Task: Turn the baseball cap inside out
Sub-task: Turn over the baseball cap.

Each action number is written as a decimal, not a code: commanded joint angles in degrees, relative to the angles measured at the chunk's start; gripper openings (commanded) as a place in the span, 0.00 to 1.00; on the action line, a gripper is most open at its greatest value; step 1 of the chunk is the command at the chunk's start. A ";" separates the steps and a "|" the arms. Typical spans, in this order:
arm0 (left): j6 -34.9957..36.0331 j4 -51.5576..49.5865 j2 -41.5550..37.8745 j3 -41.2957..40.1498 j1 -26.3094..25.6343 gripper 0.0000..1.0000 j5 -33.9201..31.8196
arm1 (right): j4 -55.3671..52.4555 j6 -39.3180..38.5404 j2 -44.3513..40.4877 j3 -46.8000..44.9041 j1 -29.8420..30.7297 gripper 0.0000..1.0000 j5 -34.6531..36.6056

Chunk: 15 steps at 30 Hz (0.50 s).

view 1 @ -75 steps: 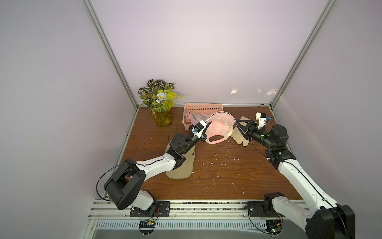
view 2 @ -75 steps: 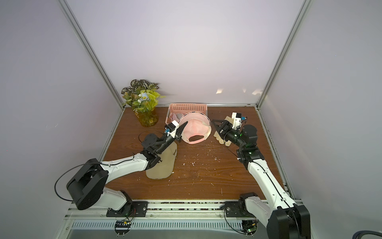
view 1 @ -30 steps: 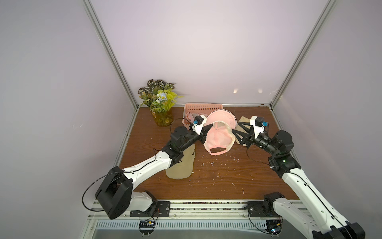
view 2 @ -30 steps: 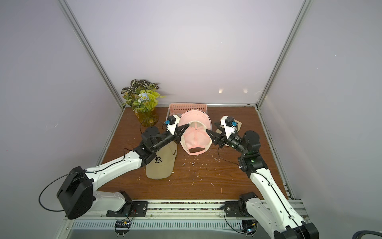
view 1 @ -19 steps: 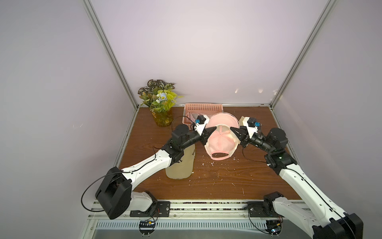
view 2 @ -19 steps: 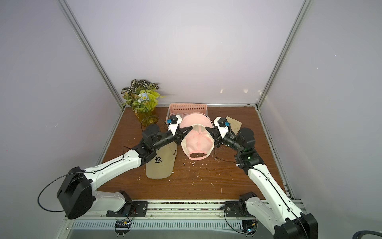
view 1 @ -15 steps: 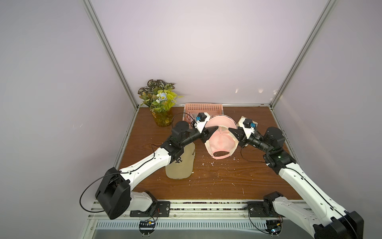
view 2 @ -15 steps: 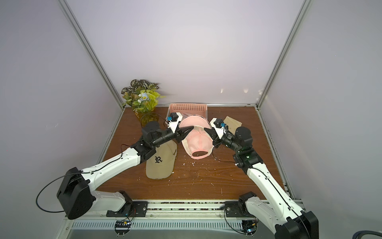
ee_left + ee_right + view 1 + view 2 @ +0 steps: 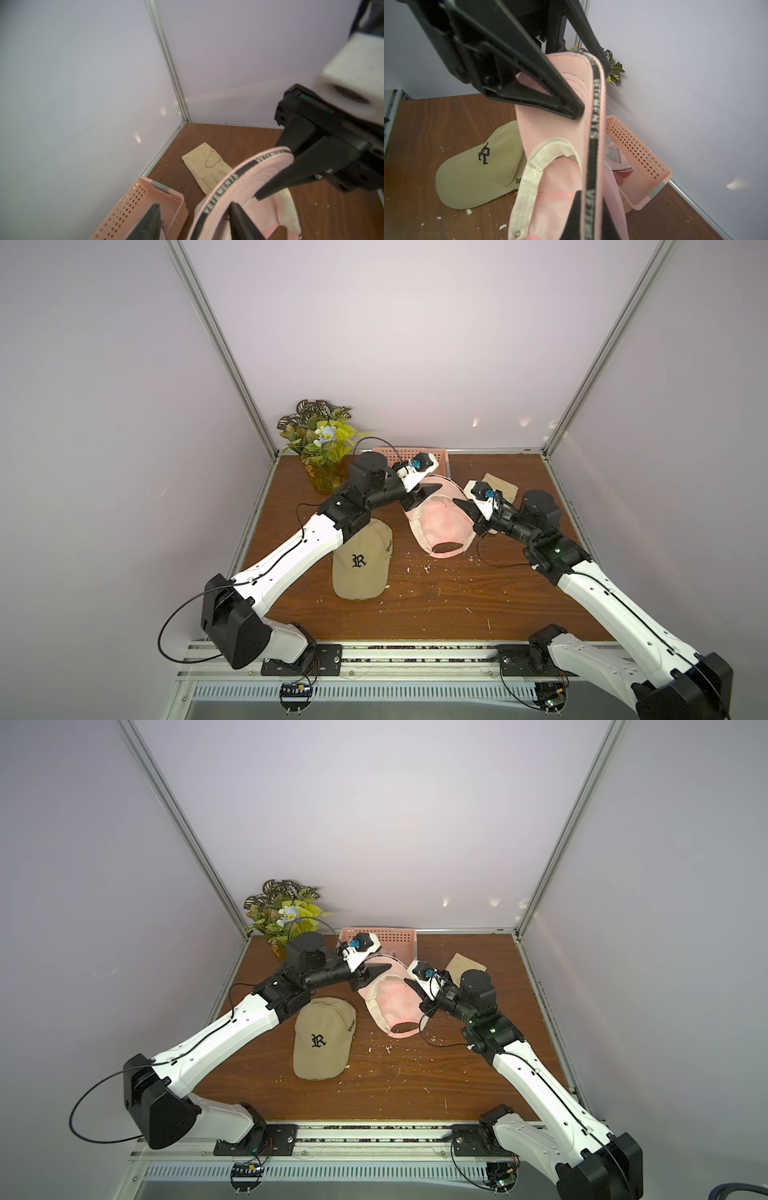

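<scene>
While both arms [image 9: 316,539] converge, pink cap [image 9: 440,526] raised

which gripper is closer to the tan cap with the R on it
Left. The left gripper hangs over the pink cap's brim, just beyond the tan cap. The right gripper grips the pink cap's far side.
</scene>
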 commanded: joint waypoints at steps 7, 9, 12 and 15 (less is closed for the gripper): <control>1.21 9.03 -4.09 -7.08 0.40 0.00 -3.46 | 6.49 11.46 -3.81 -0.68 0.68 0.61 4.74; 1.43 17.37 -6.88 -12.28 0.35 0.00 -9.17 | 7.79 15.99 -5.23 -2.18 0.07 0.65 4.74; 2.35 31.44 -10.54 -21.12 0.37 0.00 -13.25 | 10.70 25.80 -6.49 -3.92 -1.23 0.70 3.53; 2.50 41.82 -12.43 -27.45 0.29 0.00 -15.59 | 9.72 42.93 -4.93 -2.56 -5.34 0.69 0.91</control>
